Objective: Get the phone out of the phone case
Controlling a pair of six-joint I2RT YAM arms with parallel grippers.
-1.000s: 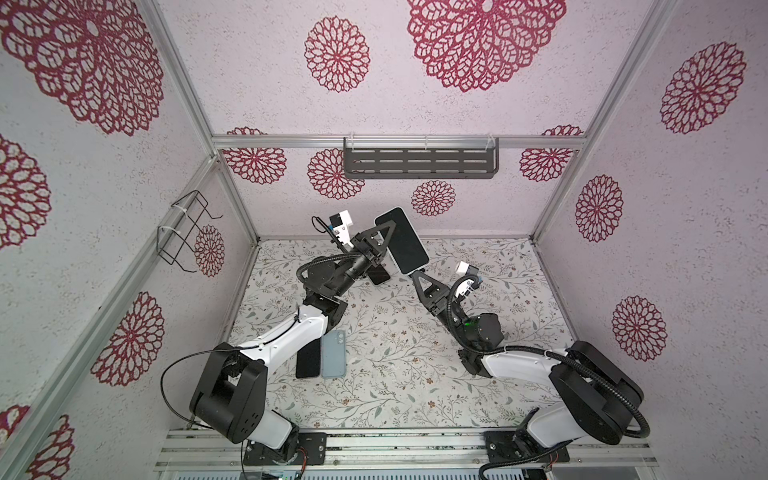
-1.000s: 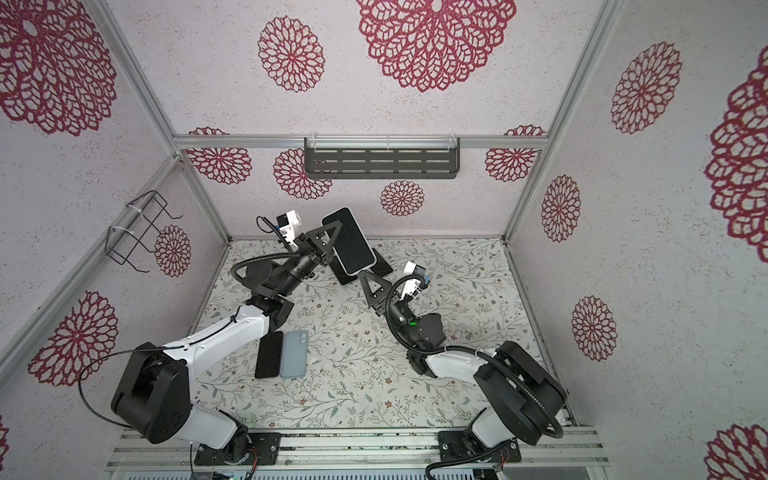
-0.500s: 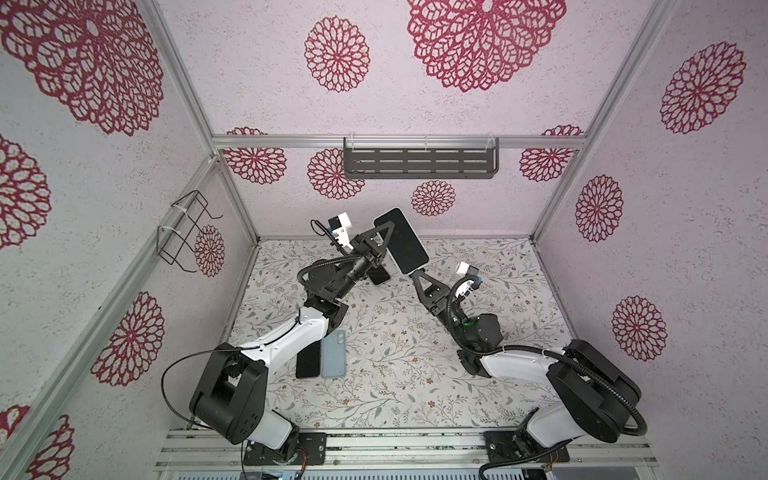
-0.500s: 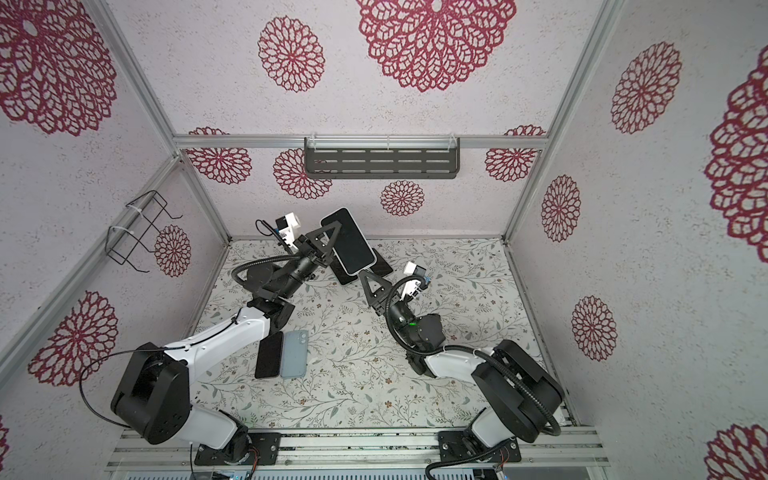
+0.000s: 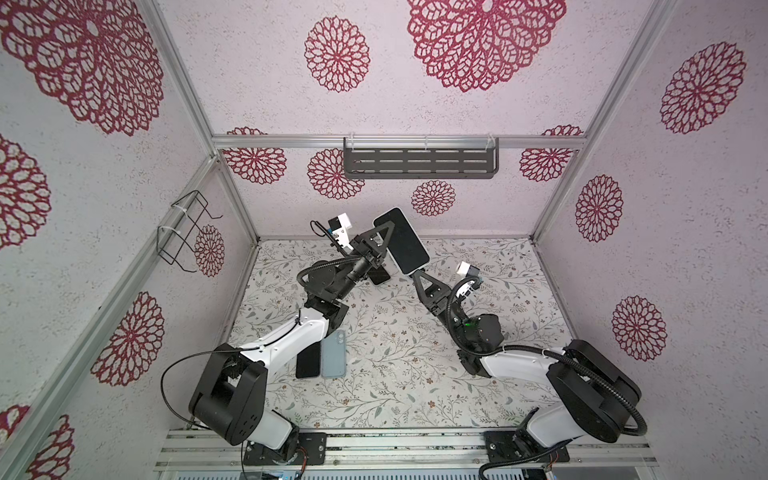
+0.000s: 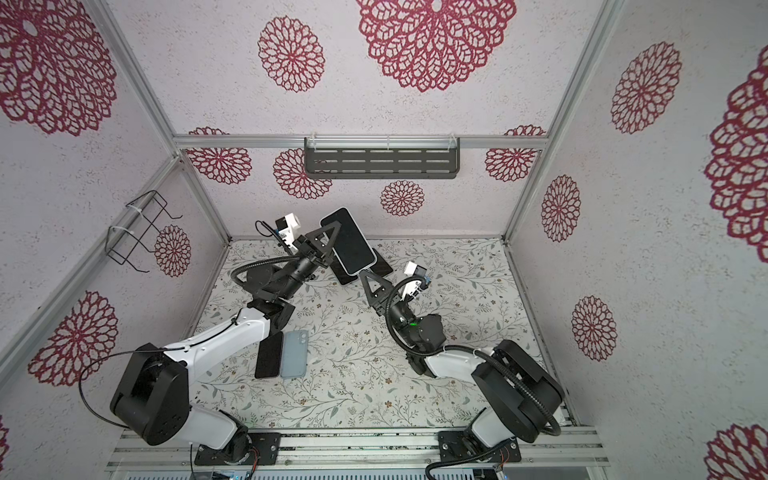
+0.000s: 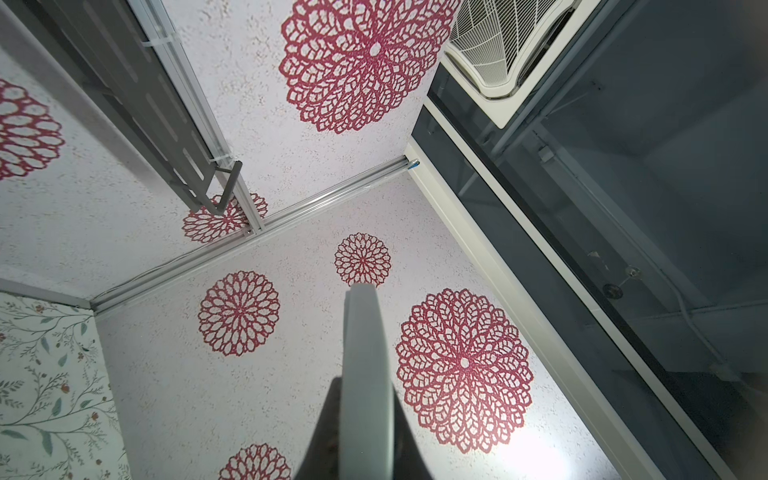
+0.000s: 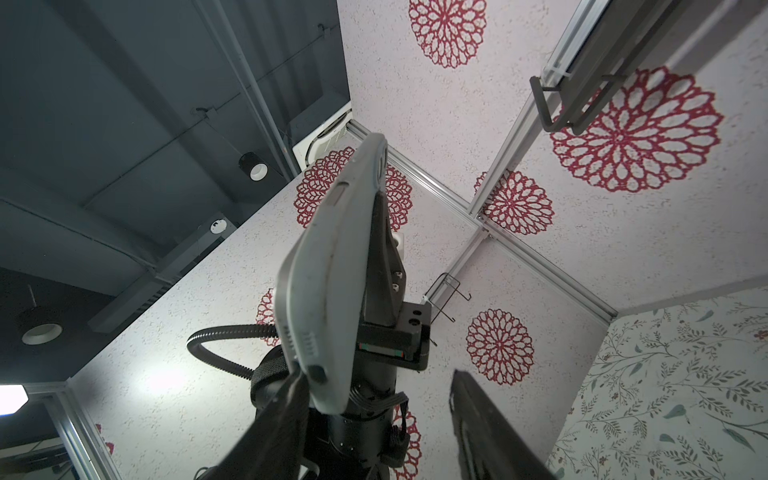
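The left gripper [image 5: 384, 240] clamps the cased phone [image 5: 401, 241] in the air; the right gripper [image 5: 417, 275], jaws apart, is at its near end.

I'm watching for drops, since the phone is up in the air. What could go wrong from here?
1. The left gripper pinches the cased phone by one long edge, high above the table; a push from below might twist it loose.
2. The right gripper is open, with just one finger at the case's bottom corner, so closing may miss.
3. A drop could land on the black phone underneath.
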